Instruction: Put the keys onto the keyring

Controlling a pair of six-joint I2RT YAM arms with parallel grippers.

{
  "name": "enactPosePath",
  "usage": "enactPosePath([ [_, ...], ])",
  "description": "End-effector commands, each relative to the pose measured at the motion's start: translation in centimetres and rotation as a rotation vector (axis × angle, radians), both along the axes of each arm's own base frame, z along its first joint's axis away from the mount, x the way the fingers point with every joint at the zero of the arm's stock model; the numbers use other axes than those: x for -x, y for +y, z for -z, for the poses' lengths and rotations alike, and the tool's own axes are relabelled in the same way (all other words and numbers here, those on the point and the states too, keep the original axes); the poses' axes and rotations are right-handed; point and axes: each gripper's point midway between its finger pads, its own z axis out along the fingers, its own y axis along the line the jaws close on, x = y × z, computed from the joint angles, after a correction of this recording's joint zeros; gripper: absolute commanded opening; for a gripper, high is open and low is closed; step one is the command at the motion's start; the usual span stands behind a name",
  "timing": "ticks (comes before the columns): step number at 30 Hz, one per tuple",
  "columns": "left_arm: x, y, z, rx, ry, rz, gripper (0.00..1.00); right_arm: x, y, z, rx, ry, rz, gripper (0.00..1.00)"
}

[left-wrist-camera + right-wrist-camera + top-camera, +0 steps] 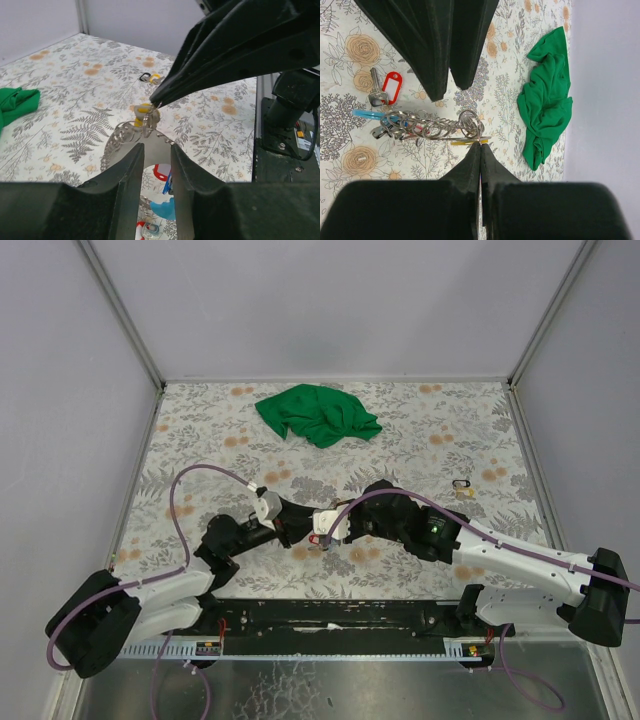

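Observation:
The keyring (437, 128) is a chain of grey metal rings with a yellow tab, and my right gripper (480, 143) is shut on its end ring. At the chain's other end are the keys, one with a red tag (393, 87) and one with a light blue tag (366, 114). My left gripper (156, 150) points level at the chain (119, 140) from the left, its jaws a little apart and holding nothing. Between its fingers (131, 172) I see the red tag (161, 172) and the blue tag (167, 207). From above, both grippers (298, 530) (322, 530) meet at the table's middle front.
A crumpled green cloth (318, 415) lies at the back middle of the flowered table (200, 430). A tiny dark-and-yellow item (462, 486) sits to the right. Grey walls close in the left, back and right sides.

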Motion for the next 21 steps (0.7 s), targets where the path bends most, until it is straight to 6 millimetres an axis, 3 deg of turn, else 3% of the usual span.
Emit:
enactPosePath([
  [1,0.6,-1.1,-3.2,0.039,-0.163,0.09,0.28,-0.5,0.8,-4.1,-0.115,-0.076,-0.007,0.0],
  [13,-0.1,-2.3,-3.1,0.013,-0.17,0.179,0.26,-0.3,1.0,-4.1,-0.123,-0.068,-0.021,0.0],
  [21,-2.1,-1.6,-2.8,0.012,-0.123,0.08,0.27,-0.1,1.1,-4.2,-0.125,-0.062,-0.028,0.0],
])
